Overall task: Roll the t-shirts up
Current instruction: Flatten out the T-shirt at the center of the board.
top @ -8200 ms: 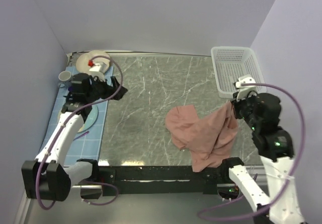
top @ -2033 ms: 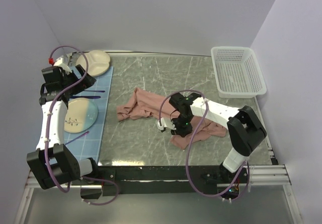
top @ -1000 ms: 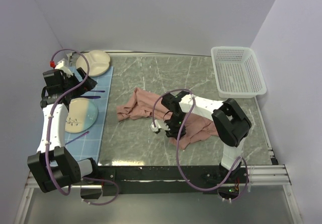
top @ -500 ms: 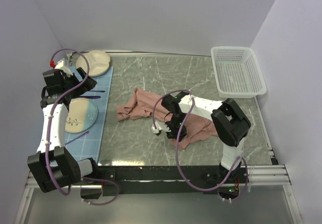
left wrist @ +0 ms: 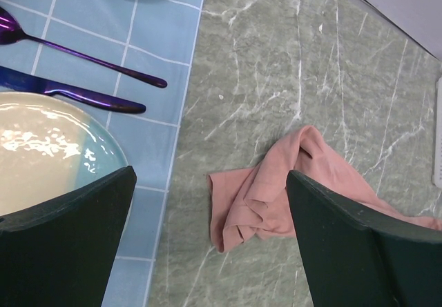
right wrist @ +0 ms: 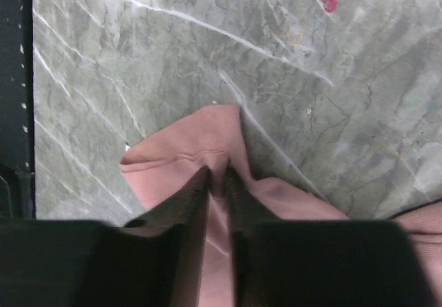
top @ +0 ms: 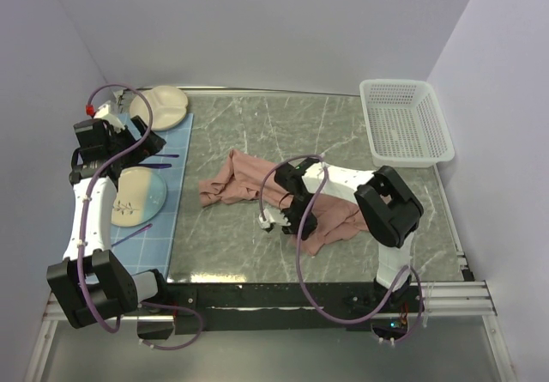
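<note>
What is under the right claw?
A bunched edge of the pink t-shirt, pinched in the right claw, resting on the grey stone table. The shirt's print and anything beneath the folds are covered.

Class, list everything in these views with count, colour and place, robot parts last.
t-shirt: one, salmon pink, crumpled mid-table
basket: one, white, far right corner
table: one, grey-green marble, under everything
mat: one, blue tiled, table's left side
far plate: one, cream, mat's far end
near plate: one, cream and pale blue, mid-mat
spoon: one, purple, between the plates
knife: one, purple-blue, beside spoon
left gripper: one, black fingers open, above mat
right gripper: one, black fingers shut on t-shirt
</note>
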### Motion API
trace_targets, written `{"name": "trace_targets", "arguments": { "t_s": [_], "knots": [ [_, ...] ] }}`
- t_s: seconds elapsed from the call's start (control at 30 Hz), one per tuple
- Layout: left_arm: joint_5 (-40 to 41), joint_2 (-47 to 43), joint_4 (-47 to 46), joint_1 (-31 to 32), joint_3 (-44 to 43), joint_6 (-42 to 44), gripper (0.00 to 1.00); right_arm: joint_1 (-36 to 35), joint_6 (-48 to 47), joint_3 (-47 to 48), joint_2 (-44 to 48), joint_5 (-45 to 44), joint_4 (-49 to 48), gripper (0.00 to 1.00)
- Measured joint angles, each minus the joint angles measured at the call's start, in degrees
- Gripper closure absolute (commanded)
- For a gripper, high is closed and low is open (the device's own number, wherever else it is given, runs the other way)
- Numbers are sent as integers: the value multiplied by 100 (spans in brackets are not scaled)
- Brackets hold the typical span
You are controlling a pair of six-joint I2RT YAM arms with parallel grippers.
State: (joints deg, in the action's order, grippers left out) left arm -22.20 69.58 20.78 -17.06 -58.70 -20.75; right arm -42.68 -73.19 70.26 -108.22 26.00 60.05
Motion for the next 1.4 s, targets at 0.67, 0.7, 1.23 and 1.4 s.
{"name": "trace_targets", "arguments": {
  "t_s": [0.67, 0.7, 1.23, 1.4],
  "knots": [
    [-197, 807, -81, 1045, -422, 181, 2, 463, 1067, 120, 2474, -693, 326, 91],
    [-208, 824, -90, 1069, -424, 184, 2, 463, 1117, -37, 2474, -693, 227, 91],
    [-192, 787, -26, 1248, -424, 339, 2, 306, 1248, -485, 688, -35, -660, 63],
    [-190, 704, -35, 1231, -417, 354, 2, 306, 933, -455, 682, 81, -498, 62]
  ]
}}
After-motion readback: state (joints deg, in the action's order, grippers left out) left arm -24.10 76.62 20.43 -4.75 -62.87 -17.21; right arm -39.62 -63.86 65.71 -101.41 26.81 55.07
